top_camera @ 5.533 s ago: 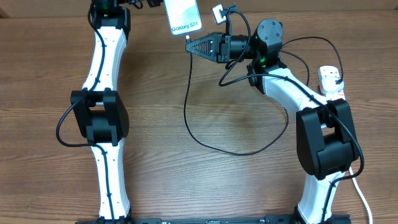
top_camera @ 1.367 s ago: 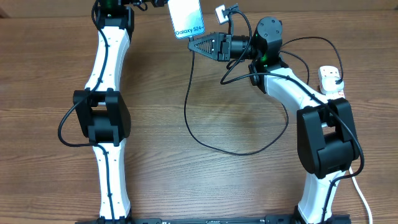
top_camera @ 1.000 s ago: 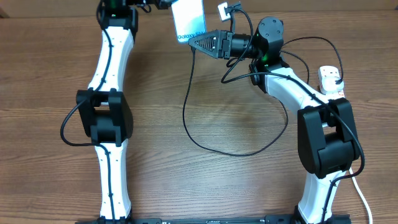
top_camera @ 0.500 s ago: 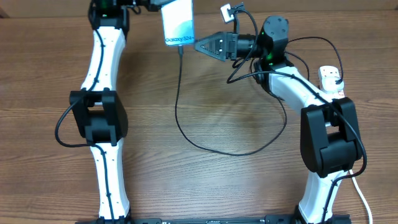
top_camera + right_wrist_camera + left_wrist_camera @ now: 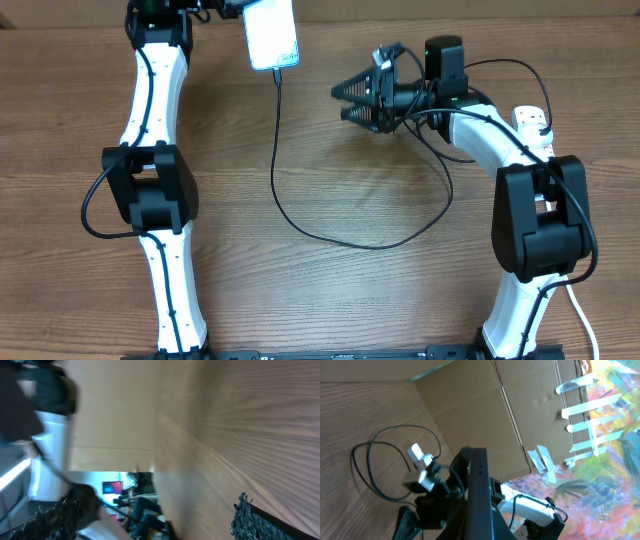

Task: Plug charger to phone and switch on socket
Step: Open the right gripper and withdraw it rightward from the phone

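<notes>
The phone (image 5: pixel 272 38), its screen lit pale, is at the table's far edge with my left gripper (image 5: pixel 226 8) shut on its upper end. In the left wrist view the phone (image 5: pixel 479 492) shows edge-on as a dark bar between the jaws. The charger (image 5: pixel 300 222), a thin black cable, meets the phone's lower edge, then loops down and back up toward the right. My right gripper (image 5: pixel 343 101) is open and holds nothing, well right of the phone. The right wrist view is blurred, with wood, my left arm and the room beyond between the fingers (image 5: pixel 249 517). The white socket (image 5: pixel 530 122) lies at the far right, partly behind my right arm.
Brown cardboard stands behind the table's far edge (image 5: pixel 485 415). My right arm's own black cables (image 5: pixel 480 70) arc above its wrist. A white lead (image 5: pixel 580 315) runs off the socket toward the front right corner.
My left arm has carried the phone to the left, and the charger's end went with it. My right gripper opened, let go of the connector and drew back to the right.
</notes>
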You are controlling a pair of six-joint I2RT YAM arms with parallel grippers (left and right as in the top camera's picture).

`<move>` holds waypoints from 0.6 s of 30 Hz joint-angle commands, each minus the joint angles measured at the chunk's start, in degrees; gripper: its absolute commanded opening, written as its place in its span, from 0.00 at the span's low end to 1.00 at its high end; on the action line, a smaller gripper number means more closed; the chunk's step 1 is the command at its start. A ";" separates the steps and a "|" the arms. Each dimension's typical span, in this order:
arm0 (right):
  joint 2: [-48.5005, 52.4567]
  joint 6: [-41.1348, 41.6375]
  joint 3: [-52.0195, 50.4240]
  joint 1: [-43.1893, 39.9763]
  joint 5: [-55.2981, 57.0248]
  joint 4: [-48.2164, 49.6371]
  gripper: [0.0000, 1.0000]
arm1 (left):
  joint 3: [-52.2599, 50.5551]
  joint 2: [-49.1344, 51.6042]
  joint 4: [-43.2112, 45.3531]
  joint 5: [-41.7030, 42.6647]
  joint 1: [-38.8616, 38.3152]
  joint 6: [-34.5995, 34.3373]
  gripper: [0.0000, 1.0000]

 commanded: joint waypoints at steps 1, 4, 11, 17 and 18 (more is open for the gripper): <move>-0.15 -14.97 0.31 0.20 8.17 -8.22 1.00 | 0.66 -0.39 0.22 1.01 -1.25 0.11 0.04; -0.15 -18.88 0.31 0.20 14.84 -14.99 1.00 | 0.66 -0.39 0.22 1.01 -1.97 0.31 0.04; -0.15 -20.52 0.31 0.20 35.01 -23.93 1.00 | 0.66 -0.37 -2.01 -0.28 -3.54 0.70 0.04; -0.15 -21.84 0.31 0.20 38.45 -24.39 1.00 | 0.66 -0.39 -8.68 -6.93 -3.85 0.72 0.04; -0.15 -21.84 0.31 0.20 38.86 -24.39 1.00 | 0.66 -0.39 -9.86 -8.24 -3.85 0.74 0.04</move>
